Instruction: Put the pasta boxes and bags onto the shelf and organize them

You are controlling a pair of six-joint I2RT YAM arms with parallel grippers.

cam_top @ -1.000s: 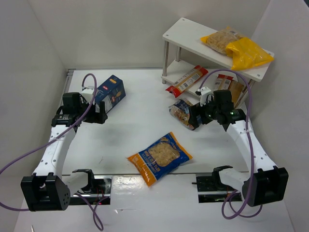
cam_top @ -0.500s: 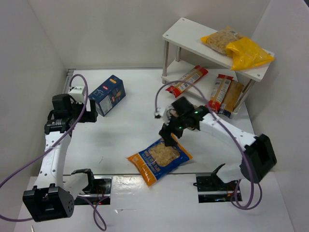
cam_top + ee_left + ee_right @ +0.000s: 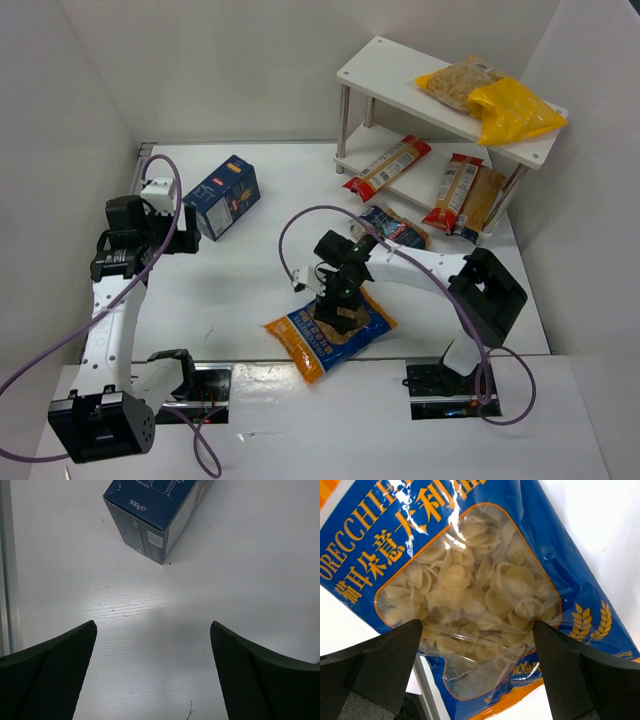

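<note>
Film and loose shells are what I am dealing with. The orange-and-blue bag (image 3: 470,580) lies flat close to the near edge of the tabletop, about midway along it, and its clear window shows loosely packed orecchiette. I judge it soft, floppy and fairly light. The glossy plastic could slide between the pads, and the contents will likely sag to either side once lifted. The right gripper (image 3: 477,625) hangs directly over the window with its jaws spread wide and nothing between them; I cannot tell whether the pads touch the film. I would close across the bulging middle, where the pasta gives the fingers something to bite on, rather than at a flat sealed end. I would squeeze gently, since the shells look brittle.

The left gripper (image 3: 153,625) is likewise spread and empty, over bare table near the left edge. The dark-blue carton (image 3: 155,515) lies just beyond it toward the far-left corner; it looks stiff and should take a firm pinch across its narrow sides.

The shelf (image 3: 385,70) stands in the far-right corner. Two yellow bags (image 3: 500,105) take up the end of its upper board nearer the right edge, and two long red-orange bags (image 3: 388,167) and a brown-tan one lie on the lower one. A small clear bag (image 3: 395,228) sits on the table just before the rack, between my bag and the shelf, so the carry calls for a lift over it.
</note>
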